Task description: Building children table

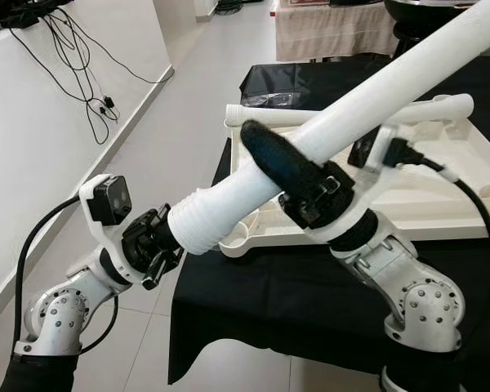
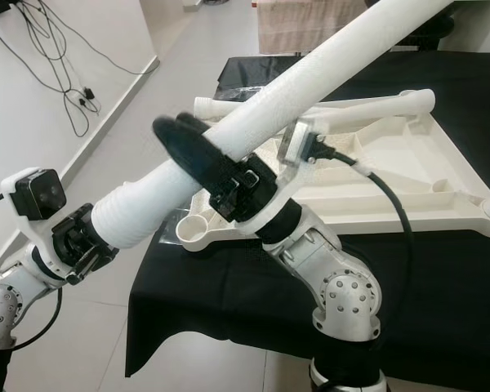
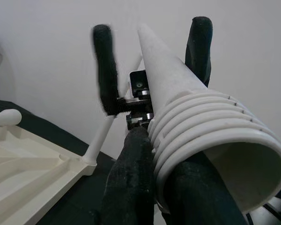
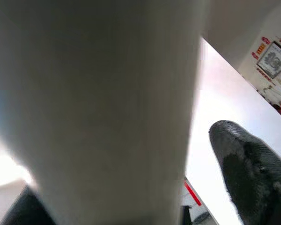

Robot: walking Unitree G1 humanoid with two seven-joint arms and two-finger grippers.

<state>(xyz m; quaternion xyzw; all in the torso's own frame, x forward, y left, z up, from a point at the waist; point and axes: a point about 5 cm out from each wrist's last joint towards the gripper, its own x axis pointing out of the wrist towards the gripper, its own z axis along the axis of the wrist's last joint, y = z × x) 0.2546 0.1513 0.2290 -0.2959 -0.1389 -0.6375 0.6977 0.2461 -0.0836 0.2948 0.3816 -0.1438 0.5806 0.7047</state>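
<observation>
White table leg [image 1: 367, 102] gripped by left gripper [image 1: 165, 245] at its ribbed end and right gripper [image 1: 290, 171] mid-shaft, above upturned tabletop [image 1: 441, 204] on black-draped bench [image 1: 261, 302].

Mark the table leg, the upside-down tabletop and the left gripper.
table leg [image 1: 376, 94], left eye view, on the smooth shaft above the right gripper.
upside-down tabletop [image 1: 441, 204], left eye view, on its ribbed underside.
left gripper [image 1: 159, 245], left eye view, at the leg's threaded end.

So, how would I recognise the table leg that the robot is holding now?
Look above the black-draped table, where the upturned white plastic tabletop lies. Both grippers, left and right, hold one long white plastic tube slanting up. Only it has a ribbed, threaded end.
</observation>
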